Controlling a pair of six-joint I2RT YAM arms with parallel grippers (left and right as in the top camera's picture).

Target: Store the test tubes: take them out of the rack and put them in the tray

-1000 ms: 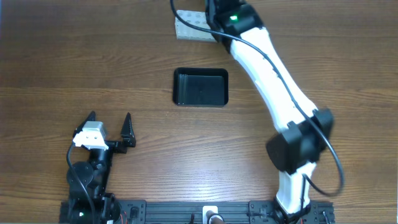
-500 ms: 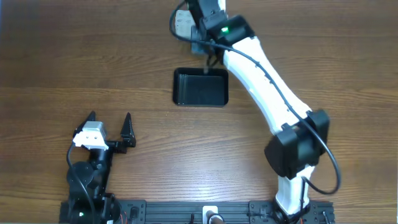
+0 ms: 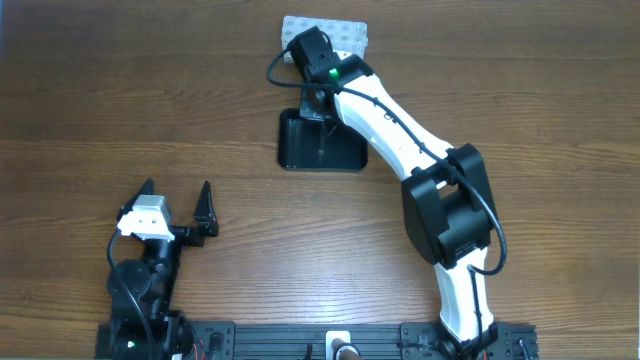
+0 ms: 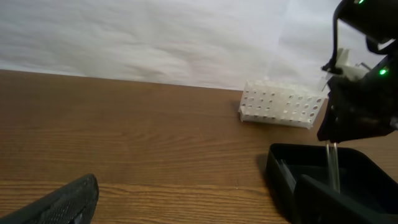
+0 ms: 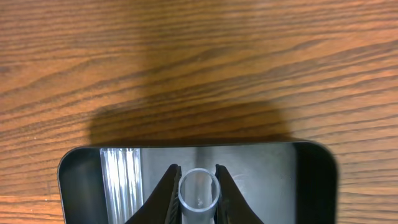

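A white test tube rack (image 3: 340,36) stands at the far edge of the table, and the left wrist view has the rack (image 4: 283,104) beyond the tray. The black tray (image 3: 292,152) lies just in front of it. My right gripper (image 3: 322,112) hangs over the tray, shut on a clear test tube (image 5: 199,193) held upright. From the left wrist view that tube (image 4: 333,165) dips into the tray (image 4: 292,180) below the right gripper (image 4: 356,121). More clear tubes lie flat inside the tray (image 5: 267,180). My left gripper (image 3: 178,205) stands open near its base, holding nothing.
Bare wooden tabletop surrounds the tray and rack. A white wall rises behind the rack in the left wrist view. The right arm's white links stretch diagonally across the table's right half.
The right gripper has come back from the rack to above the tray with a tube in it. The left arm has not moved.
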